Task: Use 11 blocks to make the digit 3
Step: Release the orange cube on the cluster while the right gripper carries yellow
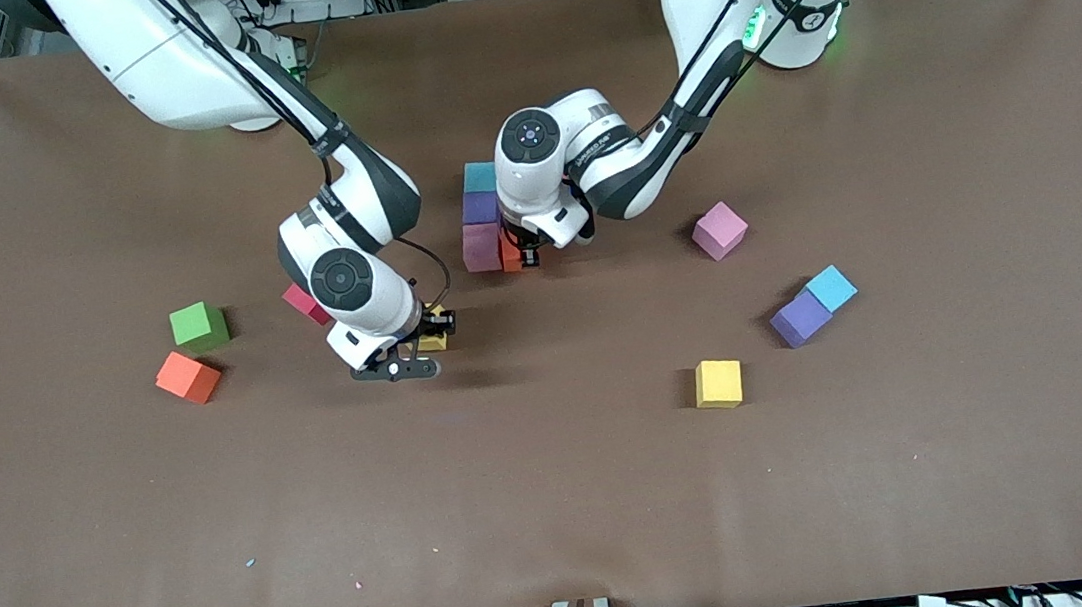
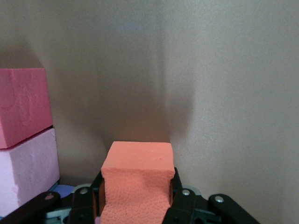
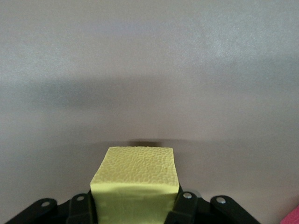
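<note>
Twelve blocks show in the front view, two of each colour except red, plus one green cube (image 1: 198,324).

- **Light blue:** one (image 1: 480,177) and another (image 1: 831,288).
- **Purple:** one (image 1: 481,207) and another (image 1: 800,317).
- **Pink:** one (image 1: 482,246) and another (image 1: 719,230).
- **Orange:** one (image 1: 188,377) and another (image 1: 510,251).
- **Yellow:** one (image 1: 718,383) and another (image 1: 434,337).
- **Red:** one only (image 1: 305,303) in that view.

The digit 3 is only begun, near the bench (image 1: 562,502) centre. It is a row of three touching cubes, light blue, purple and pink, plus another pink and a red going off to the right from the light blue end, and the row's long axis runs from 12 to 6 o'clock.

The left gripper (image 1: 524,255) has its jaws clamped on the second orange cube (image 2: 136,179), just at 3 o'clock of the pink end cube. The right gripper (image 1: 432,335) has its jaws clamped on a yellow cube (image 3: 135,175), at about 4 o'clock from the loose red cube. The loose purple and light blue cubes touch each other.
</note>
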Robot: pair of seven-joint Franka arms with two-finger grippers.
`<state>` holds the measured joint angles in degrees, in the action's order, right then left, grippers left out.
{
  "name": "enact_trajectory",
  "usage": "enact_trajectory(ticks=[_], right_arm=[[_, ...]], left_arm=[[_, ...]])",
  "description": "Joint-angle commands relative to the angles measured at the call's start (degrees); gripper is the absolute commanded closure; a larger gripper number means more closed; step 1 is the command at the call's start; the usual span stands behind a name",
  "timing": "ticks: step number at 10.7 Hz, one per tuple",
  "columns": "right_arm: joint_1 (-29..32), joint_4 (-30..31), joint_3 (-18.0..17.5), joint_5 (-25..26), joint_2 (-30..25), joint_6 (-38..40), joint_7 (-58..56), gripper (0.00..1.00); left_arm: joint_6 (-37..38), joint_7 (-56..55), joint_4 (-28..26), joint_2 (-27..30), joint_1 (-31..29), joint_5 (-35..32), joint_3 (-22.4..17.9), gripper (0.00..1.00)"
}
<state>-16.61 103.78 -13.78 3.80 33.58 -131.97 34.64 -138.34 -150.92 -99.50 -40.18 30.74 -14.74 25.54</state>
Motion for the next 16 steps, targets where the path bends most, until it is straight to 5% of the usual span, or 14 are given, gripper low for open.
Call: enact_trajectory(ticks=[1,3,4,5,6,16], right_arm=[[0.3,-1.8,-0.1,1.0,1.0,0.6,-1.2,0.69],[0.8,-2.0,-0.1,1.0,1.0,0.6,-1.6,0.69],[0.8,-2.4,-0.1,0.9,1.0,0.8,-1.5,0.69],[0.9,-2.6,-0.1,0.9,1.0,0.9,-1.5,0.69],[1.1,-2.7,-0.1,0.9,1.0,0.9,-1.5,0.69],[-3.2,-6.1,0.2,0.2,3.6,0.8,2.5,0.69]], left_arm=[[-0.3,-1.7,1.2,-1.0,1.2,-1.9,-0.8,1.0],[-0.3,-1.7,1.1,-1.0,1.2,-2.0,-0.8,1.0],[-0.3,-1.7,1.1,-1.0,1.2,-2.0,-0.8,0.88],[-0.2,-1.5,1.1,-1.0,0.7,-2.0,-0.8,0.51],[-0.2,-1.0,1.1,-1.0,1.2,-2.7,-1.1,0.01],[4.1,-0.3,1.2,7.6,0.0,-2.5,-0.7,0.0]])
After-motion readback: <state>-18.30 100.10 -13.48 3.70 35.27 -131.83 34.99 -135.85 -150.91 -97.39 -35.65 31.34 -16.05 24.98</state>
